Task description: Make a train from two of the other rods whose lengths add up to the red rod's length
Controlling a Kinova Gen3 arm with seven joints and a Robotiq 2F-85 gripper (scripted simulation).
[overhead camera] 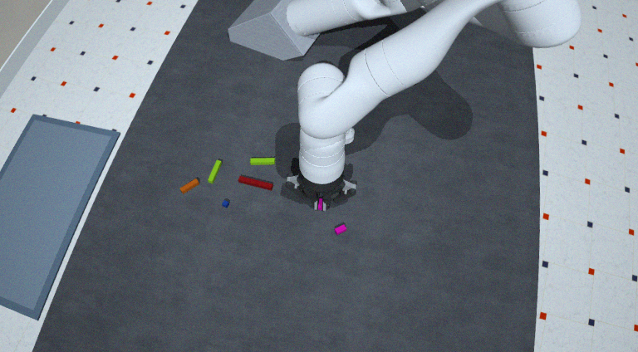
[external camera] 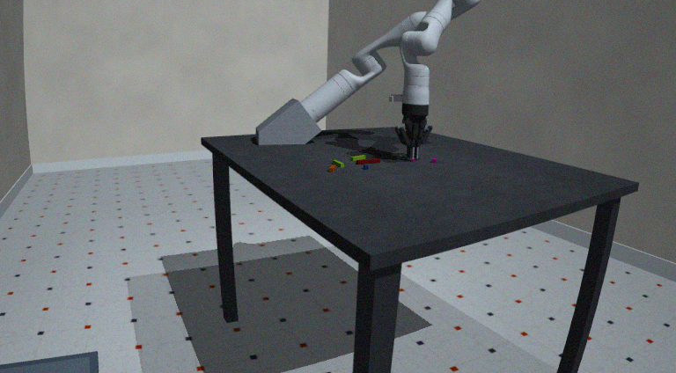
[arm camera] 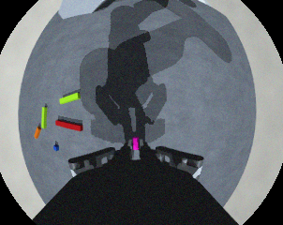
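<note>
My gripper point(overhead camera: 320, 205) point(external camera: 413, 157) point(arm camera: 136, 144) is shut on a magenta rod point(overhead camera: 320, 203) point(arm camera: 135, 143), down at the table. A second magenta rod point(overhead camera: 341, 229) point(external camera: 434, 160) lies apart, in front and to the right. The red rod point(overhead camera: 255, 182) point(external camera: 368, 162) point(arm camera: 69, 125) lies left of the gripper. One lime rod point(overhead camera: 262, 161) point(external camera: 358, 157) point(arm camera: 69, 97) lies behind it; another lime rod point(overhead camera: 214, 171) point(external camera: 338, 164) point(arm camera: 44, 118) lies farther left. The wrist view does not show the second magenta rod.
An orange rod point(overhead camera: 189, 185) point(external camera: 332, 168) point(arm camera: 37, 132) is the leftmost rod. A small blue rod point(overhead camera: 225, 202) point(external camera: 365, 167) point(arm camera: 56, 147) lies in front of the left lime rod. The rods lie on the dark table point(overhead camera: 399, 258) point(external camera: 448, 200). The arm's grey base stands at the back.
</note>
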